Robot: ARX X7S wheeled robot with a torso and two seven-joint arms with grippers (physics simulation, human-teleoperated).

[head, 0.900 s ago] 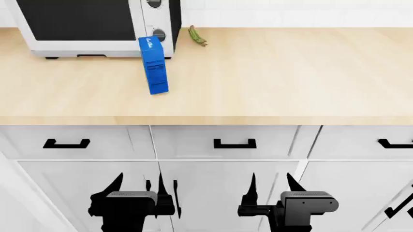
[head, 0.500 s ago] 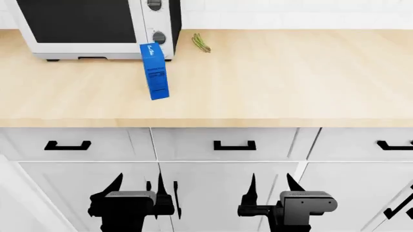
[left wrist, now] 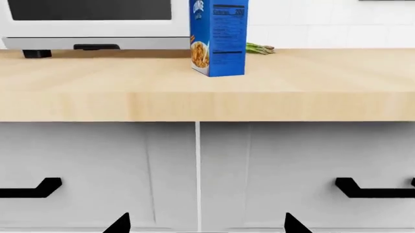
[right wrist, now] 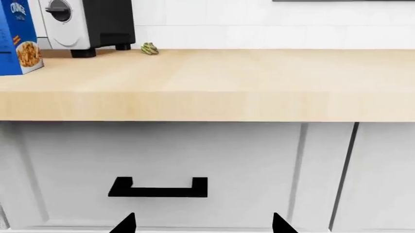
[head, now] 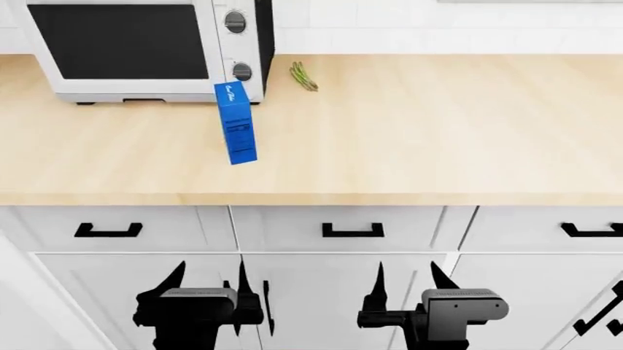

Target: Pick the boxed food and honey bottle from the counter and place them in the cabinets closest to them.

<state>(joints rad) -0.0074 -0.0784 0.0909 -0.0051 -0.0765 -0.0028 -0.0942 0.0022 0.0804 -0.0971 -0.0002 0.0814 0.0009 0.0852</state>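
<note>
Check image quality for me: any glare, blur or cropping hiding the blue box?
Head view: sharp, even light, boxed food fully visible. Left wrist view: crisp, box top cropped by the frame. Right wrist view: clear, only the box's edge shows.

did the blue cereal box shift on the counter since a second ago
Cannot tell of any real move. The blue cereal box sits lower in the head view, but the microwave and counter dropped equally, so the camera moved.

Boxed food upright on counter; drawer handle below.
</note>
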